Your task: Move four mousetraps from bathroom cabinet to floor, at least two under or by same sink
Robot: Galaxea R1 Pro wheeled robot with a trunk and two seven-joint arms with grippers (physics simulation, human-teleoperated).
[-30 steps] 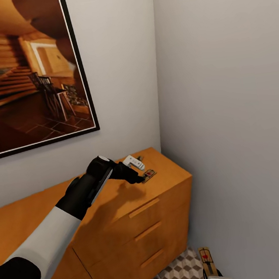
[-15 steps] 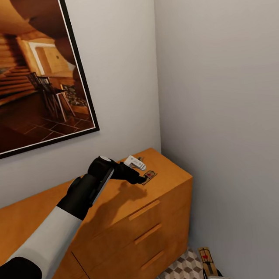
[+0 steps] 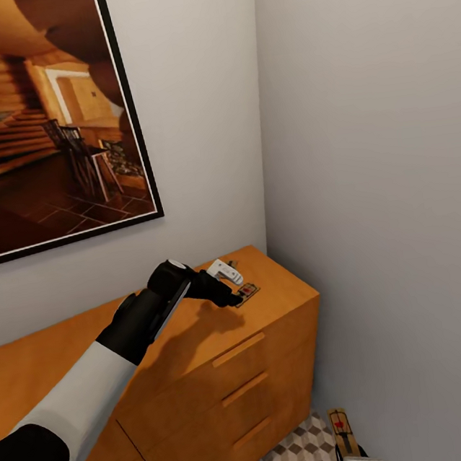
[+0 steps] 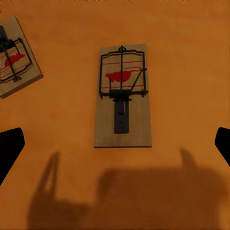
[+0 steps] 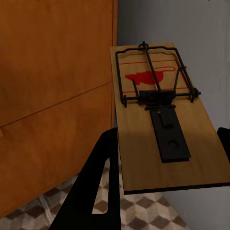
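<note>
On the right end of the orange-brown cabinet lies a mousetrap, a small wooden plate with black wire and a red mark. My left gripper hovers just above it, open; in the left wrist view the mousetrap lies flat between the spread fingertips. A second mousetrap lies beside it on the same top. Low by the cabinet's right side, my right gripper is shut on another mousetrap, which the right wrist view shows as the mousetrap held above the cube-patterned bathroom floor.
The cabinet stands in a corner between a grey back wall and a grey right wall. A large framed picture hangs above the cabinet. A narrow strip of patterned floor shows between the cabinet and the right wall.
The head camera has shifted slightly. My left gripper stays over the same mousetrap, and the right gripper keeps its hold.
</note>
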